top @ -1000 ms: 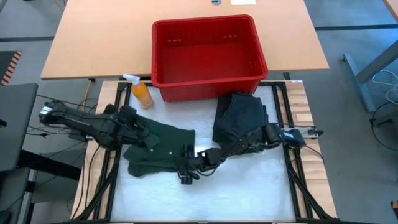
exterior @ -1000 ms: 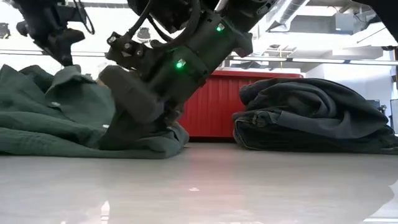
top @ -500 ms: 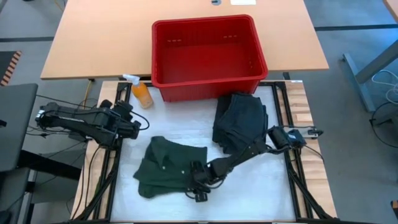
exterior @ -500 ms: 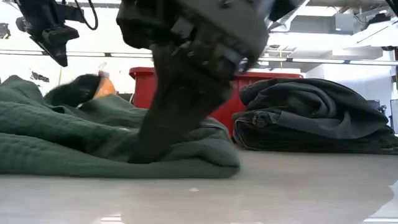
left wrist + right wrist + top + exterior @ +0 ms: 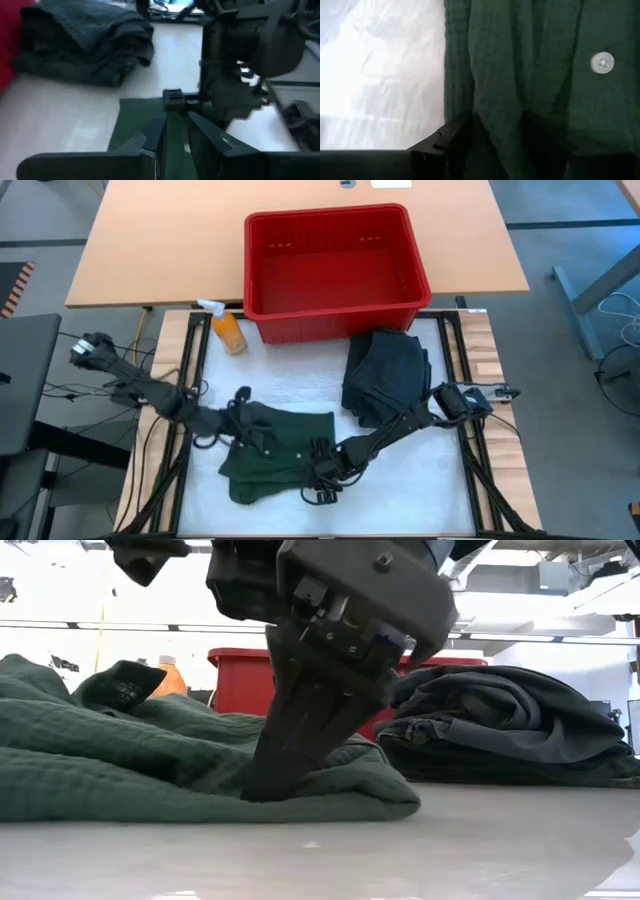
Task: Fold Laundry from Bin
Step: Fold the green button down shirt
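Observation:
A dark green buttoned garment lies crumpled on the white table top, in front of the red bin, which shows no laundry inside. My right gripper is shut on the garment's near right edge. My left gripper stands at the garment's far left edge, pointing almost level across the cloth toward my right gripper. Its fingers are a narrow gap apart. I cannot tell whether it touches the cloth. My right gripper pinches a thick fold of the green garment's right edge between its two fingers, with several layers of cloth in the gap. The fingers come slanting down from the table's right side. The garment rests on the table, bunched up around them.
A stack of folded dark garments lies right of the green one, close to the bin's front wall. An orange spray bottle stands at the bin's left front corner. Bare white table top lies toward the near edge.
My right gripper has dragged the green garment toward the table's near edge and a little to the right, bunching it. The garment slid away from my left gripper. That gripper then swung toward the near right after it and tipped from pointing down to almost level.

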### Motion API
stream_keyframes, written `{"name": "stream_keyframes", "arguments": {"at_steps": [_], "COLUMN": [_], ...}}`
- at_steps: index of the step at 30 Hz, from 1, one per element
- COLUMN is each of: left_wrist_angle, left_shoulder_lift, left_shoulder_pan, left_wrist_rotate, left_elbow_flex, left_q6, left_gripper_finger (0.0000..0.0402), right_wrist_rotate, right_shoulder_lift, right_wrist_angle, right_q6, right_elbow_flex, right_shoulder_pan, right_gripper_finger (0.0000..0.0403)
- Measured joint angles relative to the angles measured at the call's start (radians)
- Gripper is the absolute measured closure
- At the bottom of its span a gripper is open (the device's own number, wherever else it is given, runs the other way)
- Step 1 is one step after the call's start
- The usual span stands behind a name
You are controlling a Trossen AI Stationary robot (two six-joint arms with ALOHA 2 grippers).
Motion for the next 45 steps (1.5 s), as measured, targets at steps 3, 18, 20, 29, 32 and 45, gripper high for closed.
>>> {"name": "stream_keyframes", "arguments": {"at_steps": [3, 18, 20, 29, 32, 45], "left_wrist_angle": [0.064, -0.376, -0.474, -0.495, -0.596, -0.333], "left_shoulder_lift": [0.090, 0.347, 0.347, 0.348, 0.340, 0.451], "left_shoulder_pan": [-0.036, -0.003, -0.018, -0.192, -0.260, -0.447], "left_wrist_rotate": [-0.092, 0.089, 0.125, 0.241, 0.175, -0.044], "left_elbow_flex": [-0.036, 0.091, 0.124, 0.057, 0.068, 0.196], "left_q6": [0.010, -0.228, -0.285, -0.587, -0.708, -0.465], "left_gripper_finger": [0.0338, 0.0338, 0.0338, 0.0338, 0.0338, 0.0338], "right_wrist_rotate": [0.002, 0.006, 0.006, 0.006, 0.007, 0.010], "right_shoulder_lift": [0.000, -0.002, -0.002, -0.030, -0.077, -0.203], "right_wrist_angle": [0.001, -0.003, -0.008, -0.051, -0.070, -0.029], "right_q6": [-0.002, -0.003, -0.003, -0.014, -0.036, -0.047], "right_elbow_flex": [0.000, 0.000, 0.000, 0.000, 0.000, -0.003], "right_shoulder_pan": [-0.006, -0.005, -0.008, -0.019, -0.020, 0.010], "right_gripper_finger": [0.0195, 0.0195, 0.0195, 0.0195, 0.0195, 0.0195]}}
